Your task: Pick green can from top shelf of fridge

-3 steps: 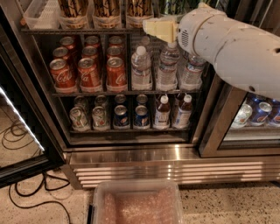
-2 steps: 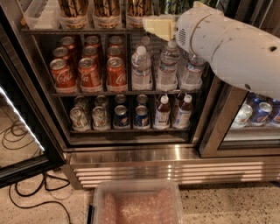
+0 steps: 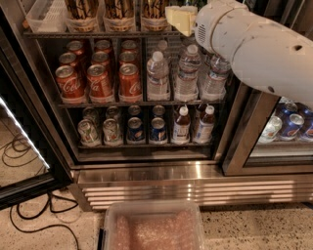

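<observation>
The fridge point(image 3: 146, 168) stands with its left door open. Its top shelf point(image 3: 98, 35), a wire rack with a grey front rail, carries clear trays of tall gold-and-black cans point(image 3: 120, 10). My gripper point(image 3: 178, 19), pale yellow on the end of the thick white arm point(image 3: 254, 49), is at the right end of that shelf, just above the rail. The green can does not show clearly; the gripper and arm cover that part of the shelf.
An empty clear tray point(image 3: 43, 14) sits at the top shelf's left end. Below are red cola cans point(image 3: 100, 80), water bottles point(image 3: 186, 73) and short cans point(image 3: 134, 129). A clear plastic bin point(image 3: 151, 227) and cables point(image 3: 29, 215) lie on the floor. The right glass door point(image 3: 288, 124) is shut.
The gripper has risen a little relative to the top shelf rail and shifted slightly right. The cans and bottles have not moved.
</observation>
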